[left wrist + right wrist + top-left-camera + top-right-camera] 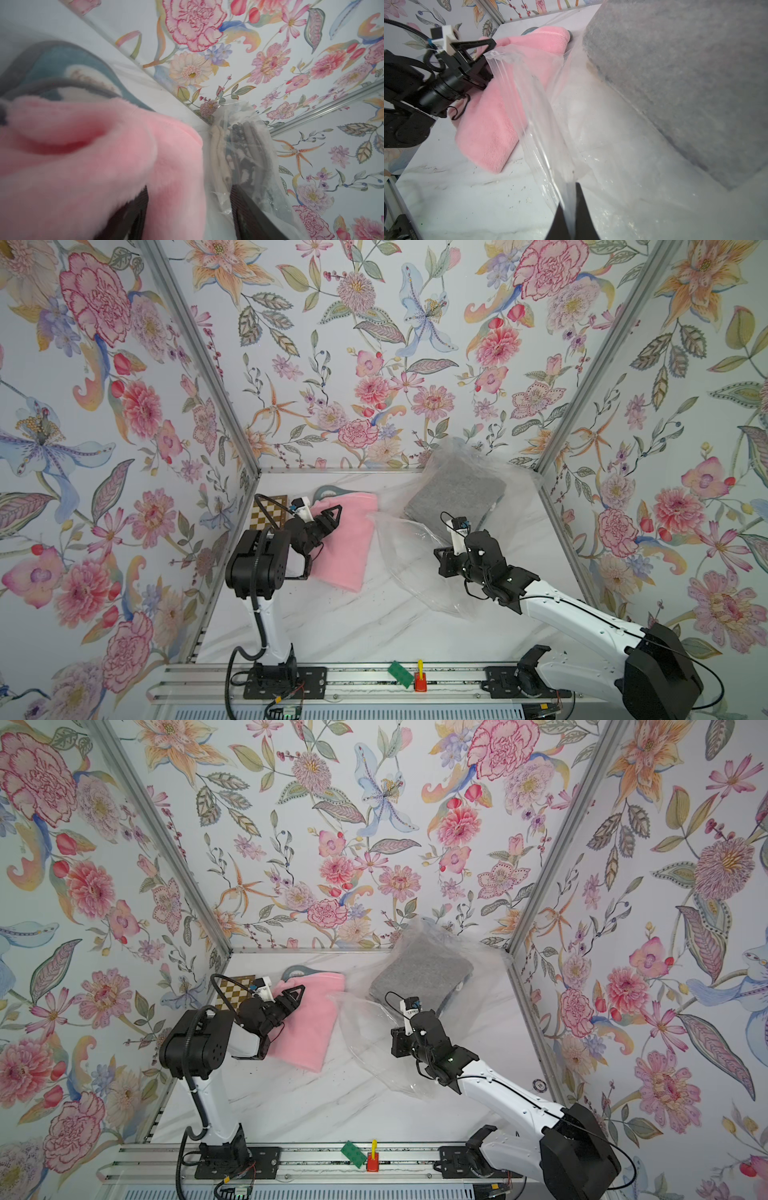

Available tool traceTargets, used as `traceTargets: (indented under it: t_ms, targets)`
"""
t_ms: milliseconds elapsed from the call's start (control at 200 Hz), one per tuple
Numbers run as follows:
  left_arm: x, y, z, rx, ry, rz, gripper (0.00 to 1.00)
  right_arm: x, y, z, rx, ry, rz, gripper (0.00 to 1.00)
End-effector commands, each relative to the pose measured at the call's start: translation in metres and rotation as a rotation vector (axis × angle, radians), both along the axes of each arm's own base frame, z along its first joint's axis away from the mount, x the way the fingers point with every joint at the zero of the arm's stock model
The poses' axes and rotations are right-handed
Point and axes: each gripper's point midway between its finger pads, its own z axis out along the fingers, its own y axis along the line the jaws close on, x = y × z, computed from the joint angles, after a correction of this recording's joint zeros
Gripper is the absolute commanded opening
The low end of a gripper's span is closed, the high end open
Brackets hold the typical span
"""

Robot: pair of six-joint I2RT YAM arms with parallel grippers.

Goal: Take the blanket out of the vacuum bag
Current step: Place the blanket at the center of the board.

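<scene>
Bag: vacuum bag (409,560) lay crumpled on the table (332,626), toward the back right, with its mouth facing the centre.
Contents: grey blanket (455,495) sat folded inside the film, near the back wall.
Outside: pink blanket (349,547) lay on the table just beside the bag's mouth.
Left gripper (334,520): jaws stood wide apart over the pink blanket.
Right gripper (569,195): jaws were pinched on the bag's zip edge, holding that strip raised.

Left fingers (135,212) spread apart (right fingers (582,214) pinched tight together)
</scene>
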Motion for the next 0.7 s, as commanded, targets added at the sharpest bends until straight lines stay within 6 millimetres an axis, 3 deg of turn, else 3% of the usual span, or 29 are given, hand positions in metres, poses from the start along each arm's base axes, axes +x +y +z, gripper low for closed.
traceTargets:
  t_ms: [0,75,155,235,345,480,565,696]
  targets:
    - [0.001,0.007,0.008,-0.046,-0.068,0.045,0.68,-0.001,0.001,0.012,0.028,-0.013,-0.009,0.00]
    - [-0.003,0.013,-0.010,-0.033,-0.019,0.078,0.70,-0.002,-0.002,0.011,0.010,-0.014,-0.011,0.00]
    - [-0.007,0.016,-0.016,-0.008,0.005,0.095,0.73,-0.001,-0.004,0.010,-0.006,-0.016,-0.014,0.00]
    - [-0.008,0.012,-0.002,0.023,-0.030,0.069,0.76,0.000,-0.005,0.010,-0.008,-0.017,-0.016,0.00]
    - [-0.008,0.008,0.039,0.066,-0.119,0.035,0.78,0.001,-0.004,0.012,-0.006,-0.021,-0.015,0.00]
    - [0.000,0.016,0.073,0.274,-0.132,0.064,0.79,0.000,-0.006,0.007,-0.003,-0.017,-0.023,0.00]
    - [0.009,0.030,0.073,0.429,-0.068,0.113,0.81,0.000,-0.007,0.002,-0.007,-0.011,-0.025,0.00]
    - [0.028,0.043,0.053,0.555,0.045,0.136,0.82,0.003,-0.005,-0.001,-0.011,-0.006,-0.025,0.00]
